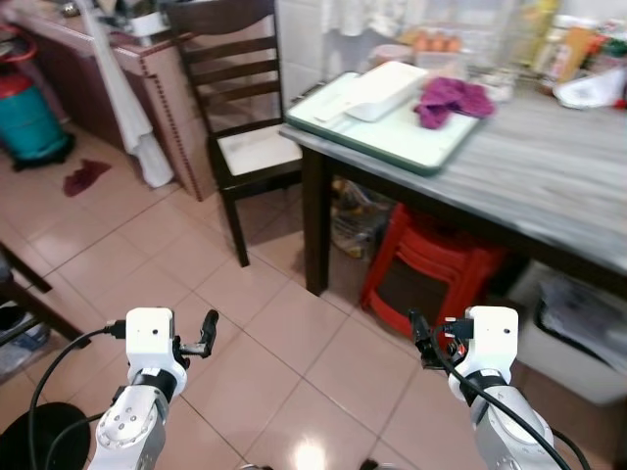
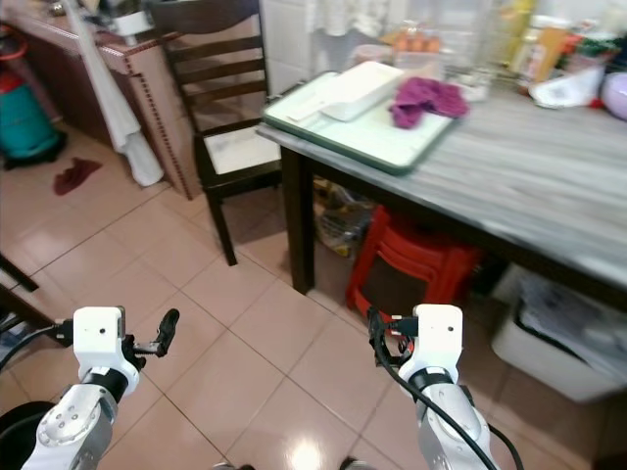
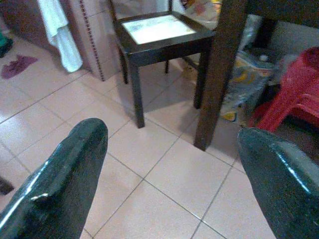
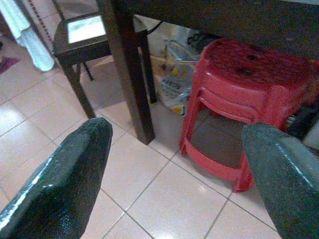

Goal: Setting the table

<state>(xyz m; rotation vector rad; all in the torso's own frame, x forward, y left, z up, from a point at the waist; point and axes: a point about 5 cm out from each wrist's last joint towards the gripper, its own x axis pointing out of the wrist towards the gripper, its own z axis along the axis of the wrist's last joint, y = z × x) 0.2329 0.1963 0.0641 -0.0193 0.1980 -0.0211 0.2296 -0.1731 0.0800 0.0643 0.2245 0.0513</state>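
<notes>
I hold both the left gripper and right gripper spread wide, empty. The green-rimmed tray looks stiff and loaded; I'd grip its rim.

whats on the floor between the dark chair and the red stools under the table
The table's dark leg, and behind it a crumpled printed bag between the chair and red stools, clearest in the right wrist view.

Printed plastic bag under table, lettering perhaps there but too blurred to read
</notes>
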